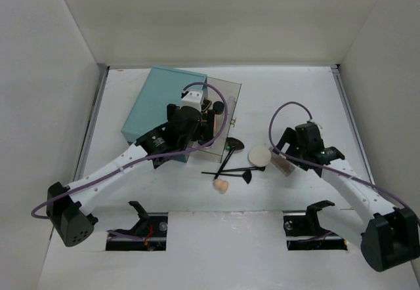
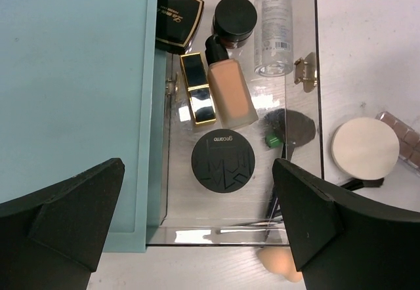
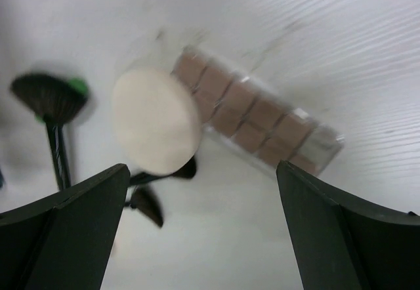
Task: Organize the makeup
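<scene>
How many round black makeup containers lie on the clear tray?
2. A black jar sits at the far end of the clear tray beside the clear bottle; a flat round compact lies nearer the wrist camera. Others may be hidden off-frame.

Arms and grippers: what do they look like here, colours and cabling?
The left arm and right arm have white links, black joints and bulky black bases. A purple cable loops along each. The left gripper and right gripper carry wide, wedge-shaped matte black fingers; no markings visible.

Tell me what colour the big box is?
Teal, a light blue-green. The box shows best in the left wrist view.
</scene>
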`<action>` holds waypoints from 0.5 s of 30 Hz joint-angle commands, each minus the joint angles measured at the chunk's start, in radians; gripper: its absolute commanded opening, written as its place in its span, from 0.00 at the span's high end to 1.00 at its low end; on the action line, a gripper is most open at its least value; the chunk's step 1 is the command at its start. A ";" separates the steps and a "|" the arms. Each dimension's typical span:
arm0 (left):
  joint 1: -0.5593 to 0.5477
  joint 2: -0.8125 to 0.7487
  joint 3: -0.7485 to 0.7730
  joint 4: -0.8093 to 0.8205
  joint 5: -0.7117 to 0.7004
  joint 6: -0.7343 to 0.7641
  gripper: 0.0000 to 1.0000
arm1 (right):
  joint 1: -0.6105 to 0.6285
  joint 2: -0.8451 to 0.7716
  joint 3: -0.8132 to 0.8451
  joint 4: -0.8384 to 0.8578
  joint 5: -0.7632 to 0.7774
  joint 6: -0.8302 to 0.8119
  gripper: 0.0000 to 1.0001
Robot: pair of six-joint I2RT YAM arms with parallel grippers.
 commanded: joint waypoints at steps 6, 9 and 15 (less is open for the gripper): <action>-0.016 -0.056 -0.025 0.000 -0.013 -0.019 0.00 | -0.212 0.162 0.085 0.085 0.055 -0.060 0.00; -0.016 -0.069 -0.023 -0.017 -0.019 -0.026 0.00 | -0.214 0.233 0.094 0.118 0.025 -0.060 0.00; -0.005 -0.112 -0.040 -0.041 -0.021 -0.046 0.00 | -0.185 0.261 0.031 0.147 -0.051 -0.031 0.00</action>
